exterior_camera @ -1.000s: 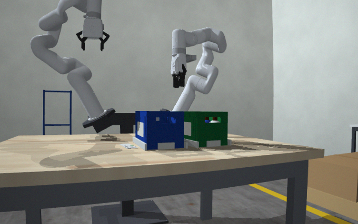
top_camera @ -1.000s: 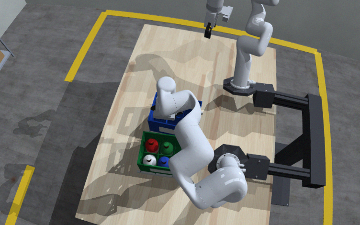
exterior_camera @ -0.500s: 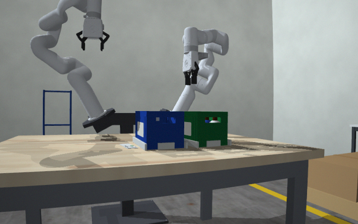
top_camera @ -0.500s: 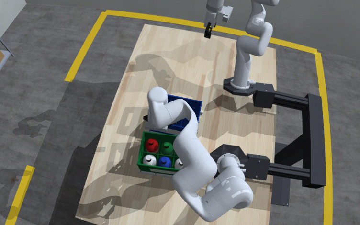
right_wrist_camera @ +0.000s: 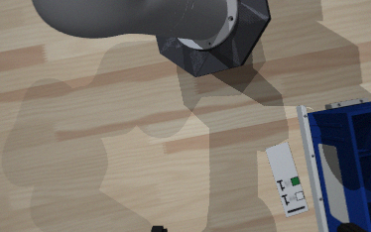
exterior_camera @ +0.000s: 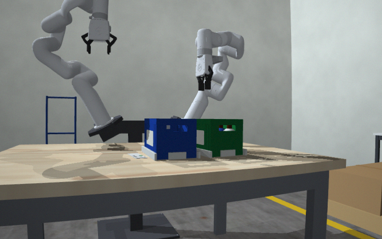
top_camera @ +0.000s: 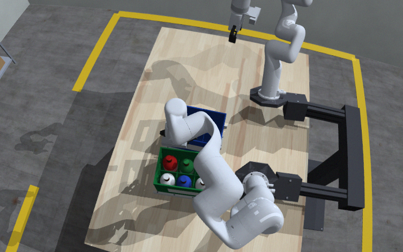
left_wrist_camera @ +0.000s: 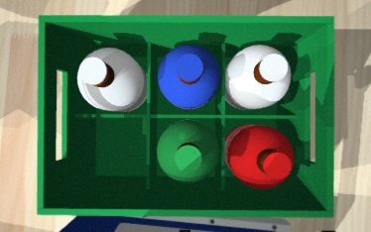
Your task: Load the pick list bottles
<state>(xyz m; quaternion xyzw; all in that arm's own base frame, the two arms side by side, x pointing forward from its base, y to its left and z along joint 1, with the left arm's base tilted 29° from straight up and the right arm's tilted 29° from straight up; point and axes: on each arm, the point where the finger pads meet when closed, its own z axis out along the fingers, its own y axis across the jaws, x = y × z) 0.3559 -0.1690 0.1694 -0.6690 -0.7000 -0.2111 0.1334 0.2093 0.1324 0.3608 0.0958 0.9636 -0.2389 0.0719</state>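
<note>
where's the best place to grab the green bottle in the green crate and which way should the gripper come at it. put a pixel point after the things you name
Probably by its narrow capped neck, from straight above. The green bottle point(top_camera: 186, 167) point(left_wrist_camera: 187, 144) stands upright with its cap up, while the green crate's point(top_camera: 157, 182) point(left_wrist_camera: 41, 119) walls and dividers surround its wide body, leaving the top as the open way in.
</note>
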